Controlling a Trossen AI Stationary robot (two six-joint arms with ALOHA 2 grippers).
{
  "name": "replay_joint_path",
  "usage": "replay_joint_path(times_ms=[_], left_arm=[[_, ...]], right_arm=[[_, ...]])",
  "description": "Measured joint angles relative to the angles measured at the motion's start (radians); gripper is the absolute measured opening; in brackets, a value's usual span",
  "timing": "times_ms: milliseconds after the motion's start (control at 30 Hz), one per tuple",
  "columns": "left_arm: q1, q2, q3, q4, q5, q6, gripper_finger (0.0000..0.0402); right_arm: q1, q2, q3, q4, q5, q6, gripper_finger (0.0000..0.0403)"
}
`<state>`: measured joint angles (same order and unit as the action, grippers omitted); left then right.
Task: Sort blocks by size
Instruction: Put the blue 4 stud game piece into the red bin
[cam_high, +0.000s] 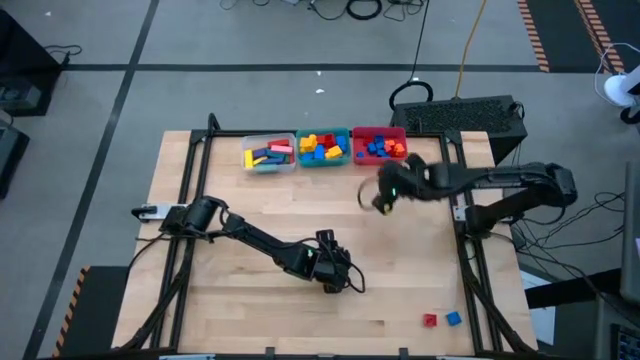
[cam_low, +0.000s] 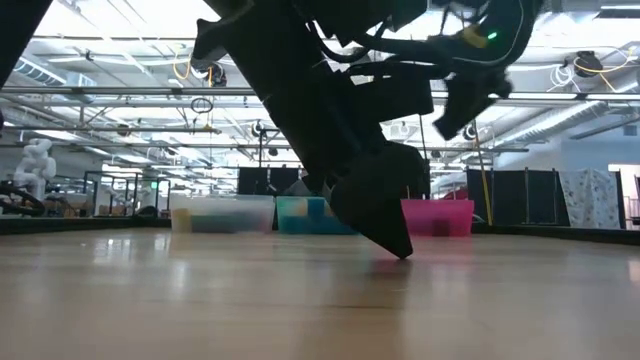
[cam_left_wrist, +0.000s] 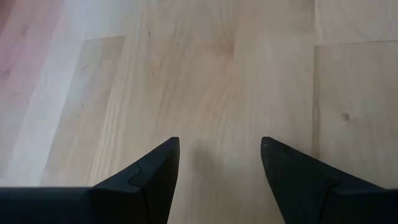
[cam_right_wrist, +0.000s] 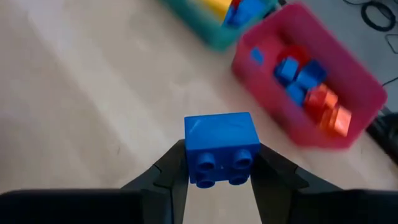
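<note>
Blue block (cam_right_wrist: 221, 148) clamped in right tool (cam_right_wrist: 219, 163); studs and a smooth face visible.

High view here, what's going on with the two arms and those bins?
The right gripper holds a blue block above the table, near the red bin. The clear bin, teal bin and red bin already hold blocks. The left gripper hovers open and empty over bare wood. A red block and another blue block wait near the table's corner.
</note>
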<state>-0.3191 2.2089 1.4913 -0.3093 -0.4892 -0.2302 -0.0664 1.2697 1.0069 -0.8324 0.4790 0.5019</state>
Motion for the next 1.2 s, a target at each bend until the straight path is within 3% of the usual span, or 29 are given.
replay_joint_path(times_ms=[267,567,733,900,1200], left_arm=[[-0.001,0.0,0.0,0.003,0.0,0.0,0.0228],[-0.002,0.0,0.0,0.002,0.001,-0.001,0.0228],[-0.002,0.0,-0.006,0.01,0.001,0.0,0.0228],[-0.002,-0.002,-0.028,0.026,-0.002,-0.001,0.0228],[-0.003,-0.002,-0.035,0.035,-0.007,0.003,0.0228]], right_arm=[[-0.317,0.027,0.0,0.197,-0.151,-0.2,0.0125],[-0.569,0.217,0.0,0.35,-0.226,-0.286,0.0125],[-0.635,0.31,0.0,0.425,-0.256,-0.295,0.013],[-0.669,0.36,0.0,0.446,-0.278,-0.298,0.0167],[-0.677,0.33,0.0,0.432,-0.29,-0.367,0.0236]])
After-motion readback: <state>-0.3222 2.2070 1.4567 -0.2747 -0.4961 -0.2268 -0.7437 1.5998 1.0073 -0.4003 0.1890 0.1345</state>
